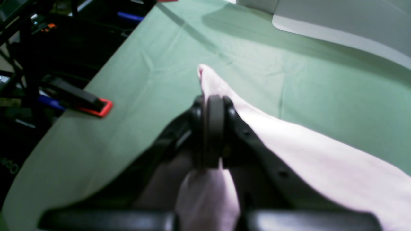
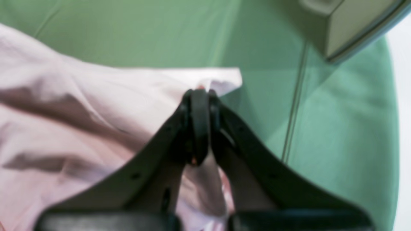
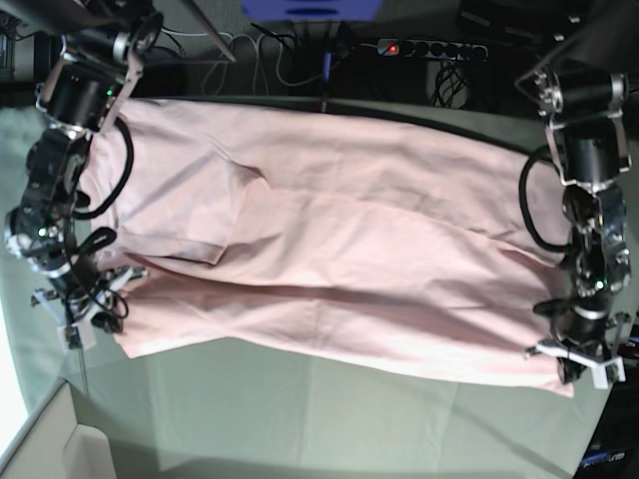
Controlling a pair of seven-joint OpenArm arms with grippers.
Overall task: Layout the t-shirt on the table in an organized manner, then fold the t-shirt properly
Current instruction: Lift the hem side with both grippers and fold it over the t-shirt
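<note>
Spread across the middle of the base view: the t-shirt (image 3: pixel 329 269), plain pink side up, creased, with a sleeve fold at upper left of centre. Lay on the bench (image 3: pixel 300 419), its grey-green cloth bare along the lower part of the frame and in a thin strip along the top edge. Lower hem ran on a slant from lower left to lower right.

Left end effector (image 1: pixel 213 96) closed on a corner of the t-shirt (image 1: pixel 321 160), a pink tip poking out beyond the closed jaws; seen at the lower right of the base view (image 3: pixel 577 361). Open green bench (image 1: pixel 128 106) ahead and to both sides in the left wrist view; bench edge on the left of that frame, with a red clamp (image 1: pixel 99 107) on it. A pale boxlike object (image 1: pixel 340 29) at upper right, well apart.

Right end effector (image 2: pixel 199 93) likewise closed on a corner of the t-shirt (image 2: pixel 80 128), at the lower left of the base view (image 3: pixel 85 309). Bare bench (image 2: pixel 321 144) to the right and above in the right wrist view, a pale boxlike shape (image 2: pixel 350 29) at upper right; bench edge at far right.
</note>
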